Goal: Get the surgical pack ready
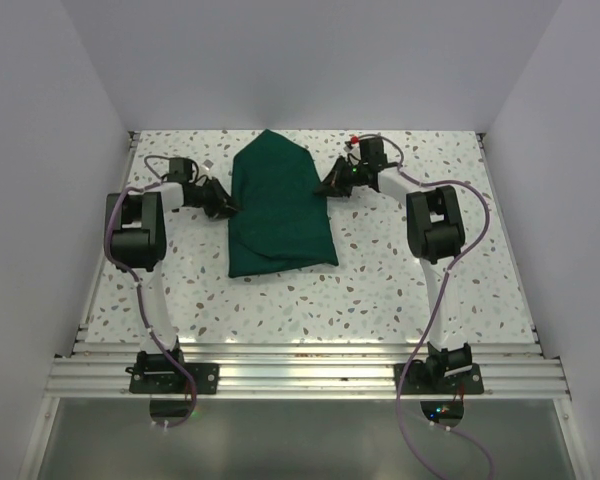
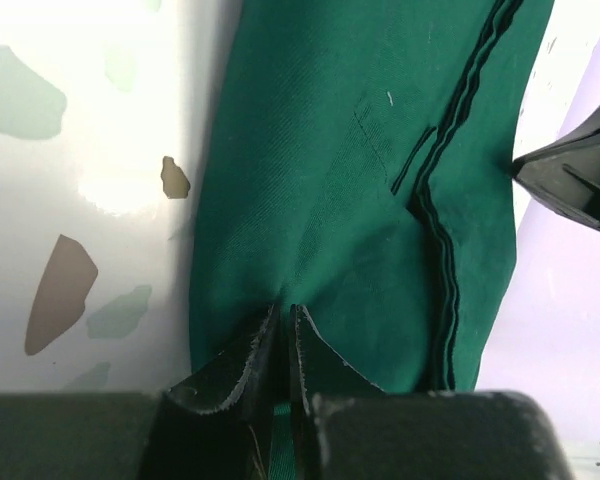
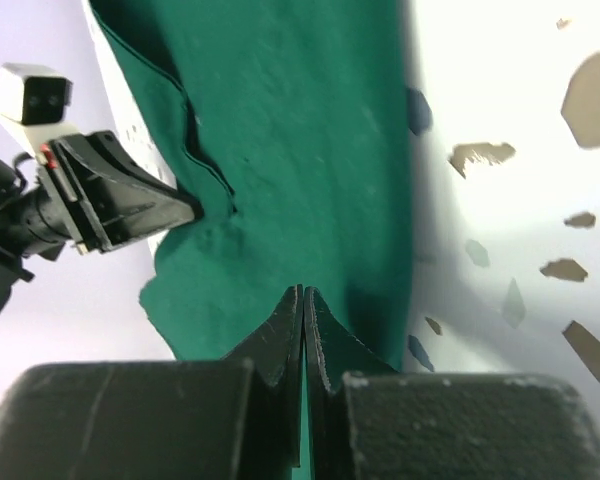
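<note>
- The pack lies folded on the far half of the tabletop, about midway between the left and right edges. Its pointed end is close to the far edge and its wider end faces the near edge.
- The left gripper is at the pack's left edge, roughly halfway along it, touching the cloth.
- In the left wrist view its fingers stand only a thin slit apart, and green shows low in that slit. The tips meet the cloth just inside its edge, but whether they pinch it I cannot tell.
- The right gripper is at the pack's right edge, a little nearer the far edge than the left one, so the pack lies between the two.
- In the right wrist view its fingers are pressed together, with a sliver of green cloth showing through the slit below the tips — whether they pinch the pack I cannot tell.
- Each wrist view shows the other gripper's black tip across the cloth, at the opposite edge.
- Layered folds run along the pack's length — dark seam lines in the left wrist view, nearer the right edge.
</note>
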